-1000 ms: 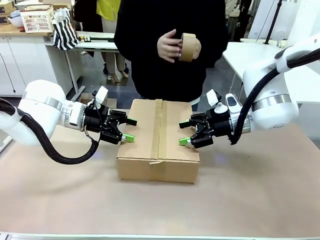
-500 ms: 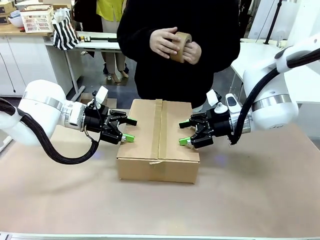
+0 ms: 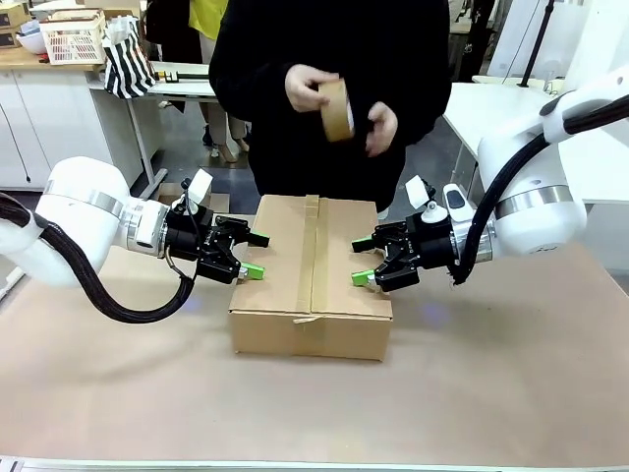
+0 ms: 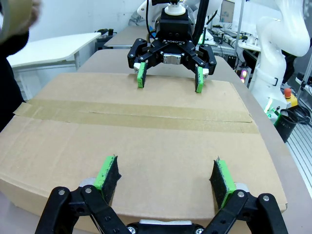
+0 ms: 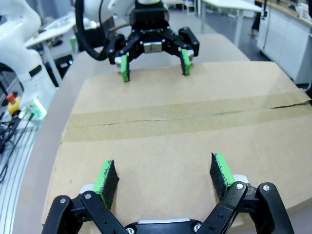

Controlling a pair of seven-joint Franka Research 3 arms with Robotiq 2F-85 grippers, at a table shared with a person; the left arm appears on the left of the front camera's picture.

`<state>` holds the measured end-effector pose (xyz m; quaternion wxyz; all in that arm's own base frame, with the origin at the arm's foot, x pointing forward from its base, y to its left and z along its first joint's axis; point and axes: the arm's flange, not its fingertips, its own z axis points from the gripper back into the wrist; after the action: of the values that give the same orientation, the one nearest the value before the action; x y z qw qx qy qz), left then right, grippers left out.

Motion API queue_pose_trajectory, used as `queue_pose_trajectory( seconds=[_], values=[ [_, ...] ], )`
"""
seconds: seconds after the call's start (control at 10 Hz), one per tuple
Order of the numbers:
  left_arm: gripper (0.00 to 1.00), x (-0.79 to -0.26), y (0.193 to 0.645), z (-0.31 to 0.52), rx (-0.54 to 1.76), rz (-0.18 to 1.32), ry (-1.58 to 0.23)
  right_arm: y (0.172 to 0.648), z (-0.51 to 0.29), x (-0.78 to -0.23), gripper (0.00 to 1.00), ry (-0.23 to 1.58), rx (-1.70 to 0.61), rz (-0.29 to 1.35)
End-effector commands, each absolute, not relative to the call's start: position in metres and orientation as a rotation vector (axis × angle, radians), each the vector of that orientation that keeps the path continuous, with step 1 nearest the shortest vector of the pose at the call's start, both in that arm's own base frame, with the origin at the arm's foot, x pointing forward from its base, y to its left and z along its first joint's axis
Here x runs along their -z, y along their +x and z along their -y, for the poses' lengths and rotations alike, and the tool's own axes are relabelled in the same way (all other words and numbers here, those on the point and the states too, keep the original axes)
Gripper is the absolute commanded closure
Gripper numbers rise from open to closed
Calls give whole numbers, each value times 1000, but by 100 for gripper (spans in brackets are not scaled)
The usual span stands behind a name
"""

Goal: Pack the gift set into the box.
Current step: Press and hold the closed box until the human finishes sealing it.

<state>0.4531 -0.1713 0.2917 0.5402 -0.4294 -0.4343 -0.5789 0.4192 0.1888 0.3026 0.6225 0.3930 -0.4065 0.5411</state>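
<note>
The box (image 3: pixel 311 277) sits closed at the middle of the brown worktop (image 3: pixel 491 383), its long seam running from 12 to 6 o'clock in the front view. A tan tape strip (image 3: pixel 313 258) covers that seam and folds a little way down the near wall.

At 9 o'clock of the box, the left end effector (image 3: pixel 256 256) lies level over the box's left top edge, its green-padded fingers spread wide with nothing between them. In the left wrist view, the pads (image 4: pixel 108 172) hover just above the cardboard lid, one toward each side of the near edge. At 3 o'clock, the right end effector (image 3: pixel 363 261) mirrors it over the right top edge, also spread wide and empty; its green pads (image 5: pixel 220 170) show just above the lid in the right wrist view. Each wrist view shows the other end effector facing it across the taped seam.

At 12 o'clock, beyond the worktop, a person in a black top stands close behind the box. One hand (image 3: pixel 307 87) holds a roll of brown packing tape (image 3: pixel 336 109) at chest height; the other hand (image 3: pixel 380 129) is just beside the roll, blurred.
</note>
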Motion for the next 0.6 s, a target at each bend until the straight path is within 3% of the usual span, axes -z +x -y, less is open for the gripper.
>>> queue_pose_trajectory(
  seconds=[0.0,0.5],
  values=[
    [0,-289,452,170,1378,1031,-1019,419,-188,-301,0,913,-1227,925],
    [0,-289,452,170,1378,1031,-1019,419,-188,-301,0,913,-1227,925]
  ],
)
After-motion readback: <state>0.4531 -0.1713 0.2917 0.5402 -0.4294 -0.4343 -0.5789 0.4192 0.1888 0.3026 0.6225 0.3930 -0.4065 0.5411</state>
